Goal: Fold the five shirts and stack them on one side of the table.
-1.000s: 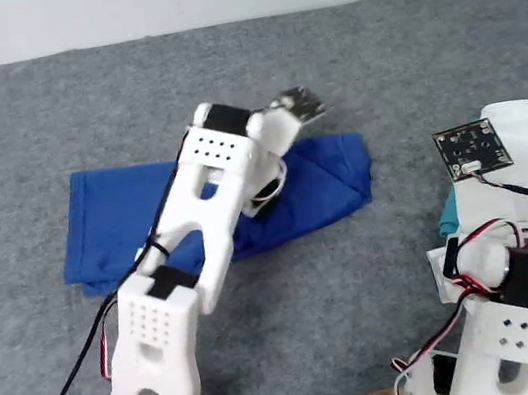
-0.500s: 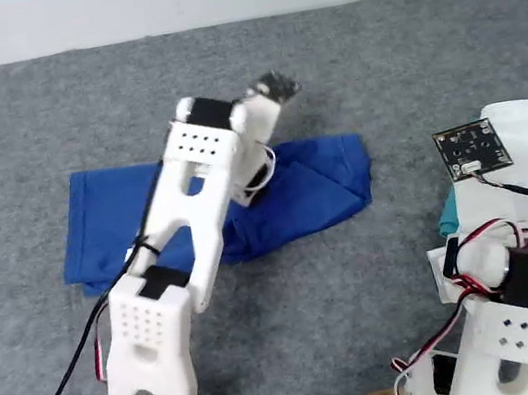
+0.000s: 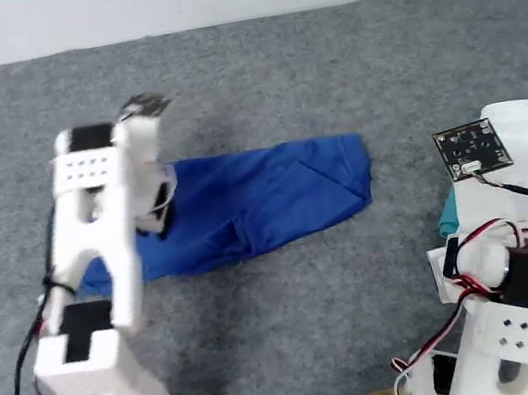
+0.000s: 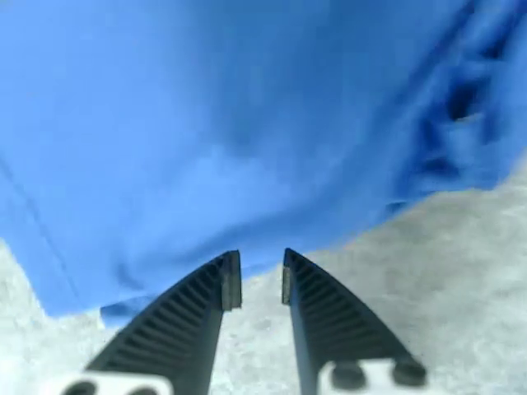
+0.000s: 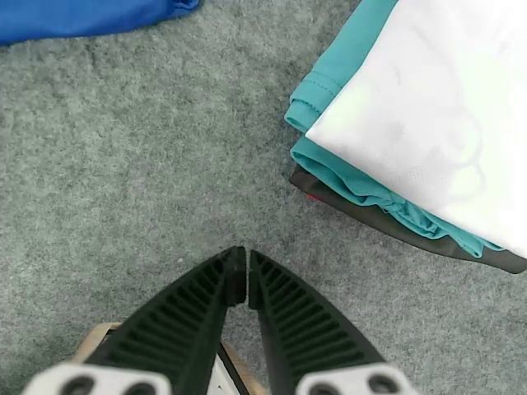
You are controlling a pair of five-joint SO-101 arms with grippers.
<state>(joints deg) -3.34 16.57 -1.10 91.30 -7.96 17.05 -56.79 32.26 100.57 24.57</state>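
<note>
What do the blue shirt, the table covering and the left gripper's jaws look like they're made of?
Blue shirt: soft matte fabric, probably a cotton knit; it creases and lies limp.
Table covering: grey felt or low-pile carpet, judging by its fuzzy, flecked texture.
Left gripper: its jaws look like rigid black plastic, possibly 3D-printed, with fine ribbing across their faces.

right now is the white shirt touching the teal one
Touching. The right wrist view shows the white shirt lying directly on the teal shirt, with no gap between them.
</note>
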